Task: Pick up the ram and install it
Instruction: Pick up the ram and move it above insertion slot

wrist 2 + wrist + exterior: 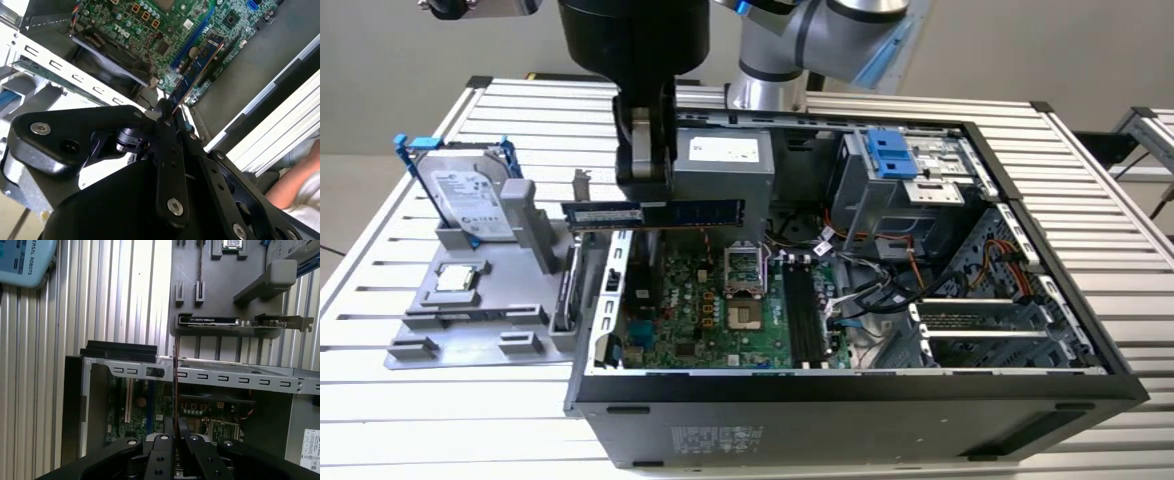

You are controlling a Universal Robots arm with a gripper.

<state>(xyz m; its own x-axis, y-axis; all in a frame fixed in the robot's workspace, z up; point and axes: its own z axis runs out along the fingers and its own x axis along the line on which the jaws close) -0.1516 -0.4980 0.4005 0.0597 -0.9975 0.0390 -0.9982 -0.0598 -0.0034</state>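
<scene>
— Over the open computer case (854, 400), we see the ram (707, 212) up in the air.
— Yes! We see the gripper (644, 190) pinching it tight from above. The ram hangs level above the green board (707, 310).

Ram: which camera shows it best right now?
The exterior view: the ram shows its long flat side, held in the gripper above the open case. The second wrist view shows it foreshortened; the first wrist view, edge-on.
</scene>
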